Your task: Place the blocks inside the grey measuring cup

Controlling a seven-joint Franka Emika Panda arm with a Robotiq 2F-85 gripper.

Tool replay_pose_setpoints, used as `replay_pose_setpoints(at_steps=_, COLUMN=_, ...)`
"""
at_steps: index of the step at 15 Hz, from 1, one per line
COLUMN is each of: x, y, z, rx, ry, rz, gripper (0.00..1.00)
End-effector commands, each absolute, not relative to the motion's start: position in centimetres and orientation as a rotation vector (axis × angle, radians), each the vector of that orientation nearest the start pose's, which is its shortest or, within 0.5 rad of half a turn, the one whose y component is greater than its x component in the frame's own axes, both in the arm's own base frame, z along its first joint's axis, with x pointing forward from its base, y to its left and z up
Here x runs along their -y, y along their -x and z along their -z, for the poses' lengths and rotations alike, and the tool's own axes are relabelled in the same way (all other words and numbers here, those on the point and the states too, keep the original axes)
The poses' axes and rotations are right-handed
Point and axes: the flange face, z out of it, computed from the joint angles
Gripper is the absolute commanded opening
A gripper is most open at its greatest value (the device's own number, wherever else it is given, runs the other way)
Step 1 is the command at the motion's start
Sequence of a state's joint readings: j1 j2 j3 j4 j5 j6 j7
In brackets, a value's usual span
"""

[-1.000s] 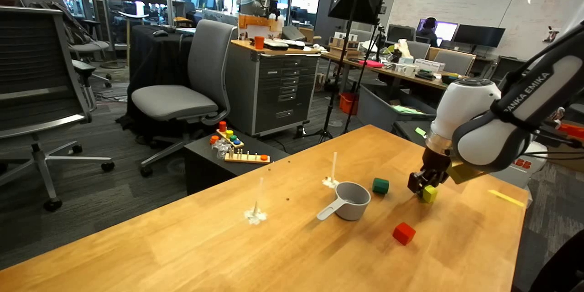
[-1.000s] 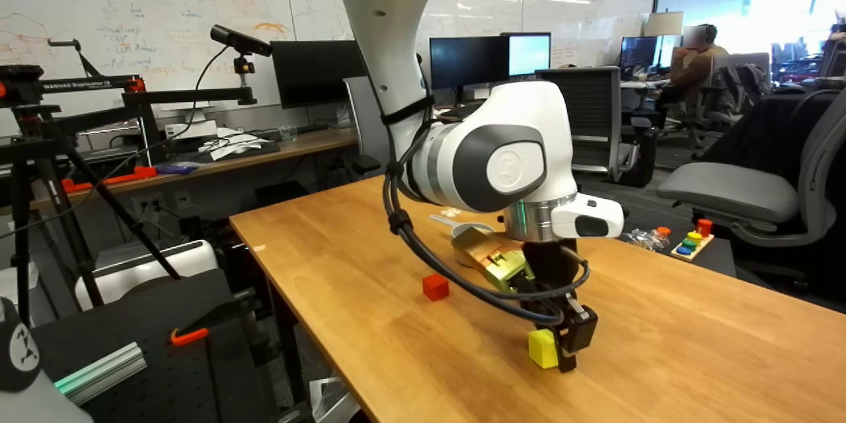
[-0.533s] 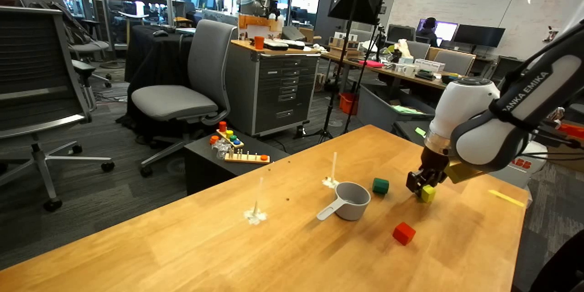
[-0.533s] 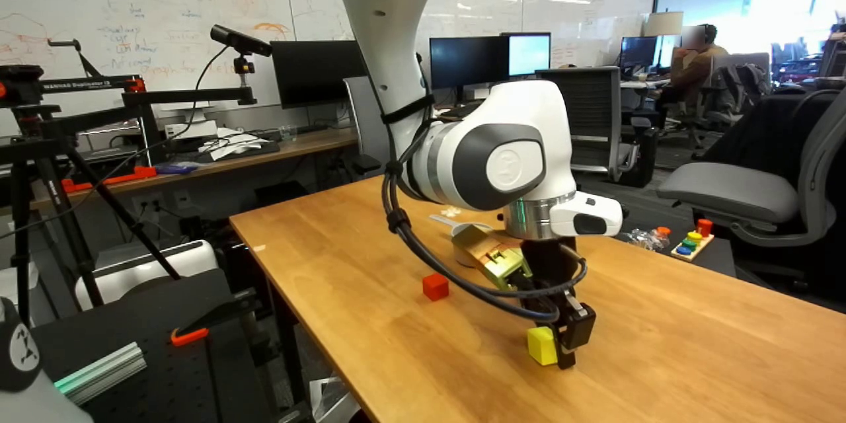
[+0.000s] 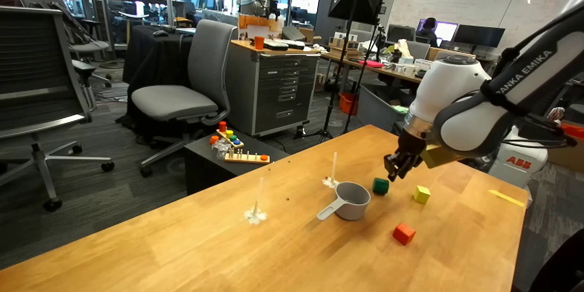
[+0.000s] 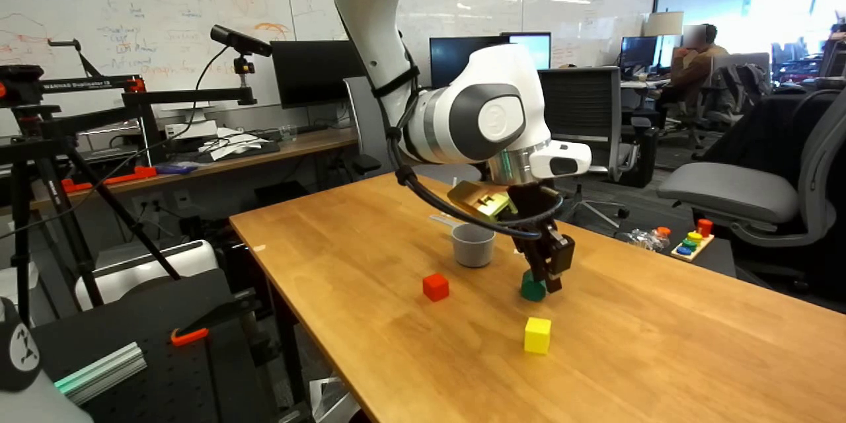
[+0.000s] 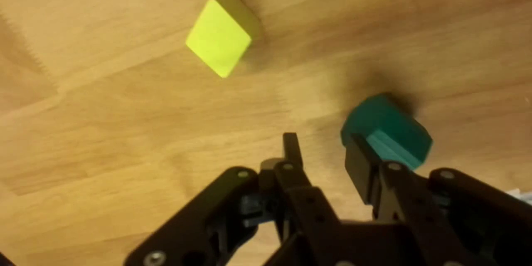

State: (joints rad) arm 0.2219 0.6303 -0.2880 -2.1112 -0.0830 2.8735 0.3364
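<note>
Grey and upright, the cup [image 5: 353, 212] stands on the tabletop [image 5: 196, 237], its handle [image 5: 332, 209] pointing away from the green block [image 5: 380, 186], which lies near it. In an exterior view the yellow block [image 5: 421, 195] is the one closest to the tabletop's right-hand corner, beside which a strip of tape [image 5: 506, 198] lies; in an exterior view we find the red block [image 6: 435, 287] nearest the tabletop's left-hand edge. We see all three blocks outside the cup, each apart from the others. The gripper [image 7: 323, 139] hangs tilted over the tabletop near the green block, its fingers [image 7: 360, 166] apart and tabletop showing between them. In the wrist view one finger covers part of the green block, and we cannot tell whether the two touch.
</note>
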Motion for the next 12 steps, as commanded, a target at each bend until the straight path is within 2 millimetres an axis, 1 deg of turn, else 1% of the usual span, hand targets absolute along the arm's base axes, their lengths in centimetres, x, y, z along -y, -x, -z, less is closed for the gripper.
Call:
replay_pose_setpoints(at_steps=1, x=2.2, y=-59.6, z=-15.7, rx=-0.433, ry=3.285, rz=0.308, gripper=0.60)
replay_pose_setpoints(at_steps=3, x=2.5, y=-59.6, z=-15.6, rx=-0.433, ry=3.292, rz=0.286, gripper=0.59)
replay_pose_setpoints(at_steps=5, x=3.6, y=-59.1, z=-15.4, rx=-0.448, ry=3.307, rz=0.259, gripper=0.73)
replay_pose_setpoints(at_steps=8, x=5.1, y=-57.9, z=-14.9, rx=-0.452, ry=3.325, rz=0.189, gripper=0.97)
replay_pose_setpoints(at_steps=9, x=5.4, y=-57.3, z=-14.6, rx=-0.441, ry=3.332, rz=0.158, gripper=1.00)
replay_pose_setpoints(at_steps=12, x=6.2, y=-55.5, z=-13.7, rx=-0.444, ry=3.343, rz=0.071, gripper=1.00)
